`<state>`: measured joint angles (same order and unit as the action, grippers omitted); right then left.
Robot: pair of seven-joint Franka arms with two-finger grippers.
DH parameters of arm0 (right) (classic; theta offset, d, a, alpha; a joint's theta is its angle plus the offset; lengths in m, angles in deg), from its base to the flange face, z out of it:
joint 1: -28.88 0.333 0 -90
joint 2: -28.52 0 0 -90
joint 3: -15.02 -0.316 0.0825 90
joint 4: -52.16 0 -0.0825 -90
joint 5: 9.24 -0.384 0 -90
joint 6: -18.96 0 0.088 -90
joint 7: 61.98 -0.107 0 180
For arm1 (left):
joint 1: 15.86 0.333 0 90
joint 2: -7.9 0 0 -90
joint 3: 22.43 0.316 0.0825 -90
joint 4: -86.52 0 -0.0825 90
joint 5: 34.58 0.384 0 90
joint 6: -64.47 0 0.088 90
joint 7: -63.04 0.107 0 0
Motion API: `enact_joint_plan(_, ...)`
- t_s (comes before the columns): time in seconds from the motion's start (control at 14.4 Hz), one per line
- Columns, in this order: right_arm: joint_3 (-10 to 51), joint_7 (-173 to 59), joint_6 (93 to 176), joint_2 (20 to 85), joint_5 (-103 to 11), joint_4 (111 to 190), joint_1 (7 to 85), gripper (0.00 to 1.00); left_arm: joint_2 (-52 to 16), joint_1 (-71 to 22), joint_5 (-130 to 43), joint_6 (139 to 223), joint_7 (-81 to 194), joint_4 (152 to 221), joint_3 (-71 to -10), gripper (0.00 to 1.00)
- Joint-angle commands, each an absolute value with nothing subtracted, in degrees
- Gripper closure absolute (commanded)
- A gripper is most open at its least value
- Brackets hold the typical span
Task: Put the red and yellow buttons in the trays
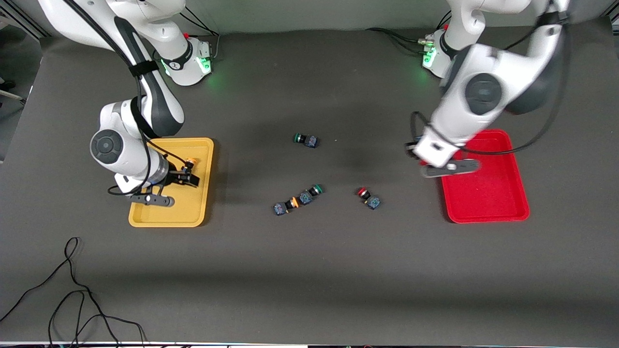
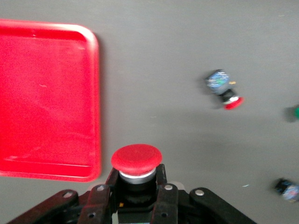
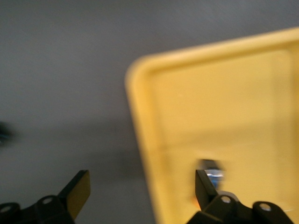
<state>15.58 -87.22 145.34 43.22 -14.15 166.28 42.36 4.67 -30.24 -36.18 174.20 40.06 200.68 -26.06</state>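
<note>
Nearest the front camera on the dark counter (image 1: 309,270) lay a loose black cable (image 1: 72,290), toward the right arm's end. Farther in, mid-counter, a yellow-capped button (image 1: 285,206) lay touching a green-capped button (image 1: 310,194), with a red-capped button (image 1: 368,198) near them toward the left arm's end; a second green-capped button (image 1: 306,140) lay farther from the front camera, well apart. The yellow tray (image 1: 193,212) sat toward the right arm's end, the red tray (image 1: 488,203) toward the left arm's. The right gripper (image 1: 186,178) was over the yellow tray, fingers spread wide; a second yellow-capped button (image 1: 190,163) showed just beside it in the front view. The right wrist view showed the fingers (image 3: 79,189) apart, one over the counter and one over the yellow tray (image 3: 140,107), and a blurred button (image 3: 210,170) lying in the tray by the fingertip, not clamped. The left gripper (image 1: 445,162) was over the counter at the red tray's rim; the front view hid what it carried. The left wrist view showed it clamped on a second red-capped button (image 2: 136,161), cap up, beside the red tray (image 2: 93,93), with the loose red-capped button (image 2: 224,88) on the counter.
</note>
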Motion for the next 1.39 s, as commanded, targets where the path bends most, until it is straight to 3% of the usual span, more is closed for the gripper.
enact_joint_plan(0.0, 12.13, -100.69, 141.92, 53.1, -17.58, 149.94, 43.55, 0.0, 6.84, -20.64, -36.7, 172.57, 51.32, 202.97, -26.38, 0.91)
enact_joint_plan(0.14, 8.53, -109.92, 142.01, 59.25, -17.5, 141.94, 43.9, 0.0, 6.32, -16.76, -35.12, 175.72, 55.02, 205.08, -26.38, 0.91)
enact_joint_plan(0.28, 6.59, -120.81, 142.27, 65.05, -16.97, 135.78, 44.95, 0.0, 6.14, -14.38, -34.5, 184.39, 57.31, 211.38, -26.38, 0.91)
enact_joint_plan(0.49, 4.65, -135.85, 142.44, 71.48, -17.67, 133.2, 45.22, 0.0, 2.64, -13.58, -34.41, 199.51, 58.99, 220.18, -26.3, 0.89)
enact_joint_plan(0.62, 2.9, -142.89, 142.62, 73.86, -17.5, 133.37, 45.4, 0.0, -2.1, -13.49, -33.97, 207.26, 59.08, 221.87, -26.3, 0.87)
enact_joint_plan(0.69, 1.76, -144.49, 142.8, 74.74, -17.15, 133.64, 45.57, 0.0, -4.65, -13.49, -33.1, 209.55, 59.17, 221.88, -26.3, 0.8)
enact_joint_plan(0.76, 1.14, -145.03, 144.02, 75.7, -17.06, 133.99, 46.53, 0.0, -5.98, -13.4, -32.05, 211.14, 59.17, 221.88, -26.3, 0.6)
enact_joint_plan(0.83, 1.13, -145.73, 145.68, 76.24, -16.88, 134.6, 47.59, 0.0, -6.69, -13.4, -31.77, 211.42, 59.17, 221.79, -26.3, 0.17)
enact_joint_plan(0.9, 1.13, -145.91, 146.83, 76.94, -16.8, 134.78, 47.86, 0.0, -6.61, -13.06, -31.77, 211.25, 59.17, 221.53, -26.3, 0.0)
enact_joint_plan(1.18, 1.13, -146.0, 148.68, 78.44, -13.29, 135.57, 47.95, 0.01, -1.88, -12.88, -31.86, 202.67, 59.43, 218.03, -26.38, 0.0)
enact_joint_plan(1.32, 1.13, -145.91, 150.09, 78.7, -11.97, 136.1, 47.95, 0.12, 0.33, -12.96, -31.86, 192.14, 59.17, 211.89, -26.38, 0.0)
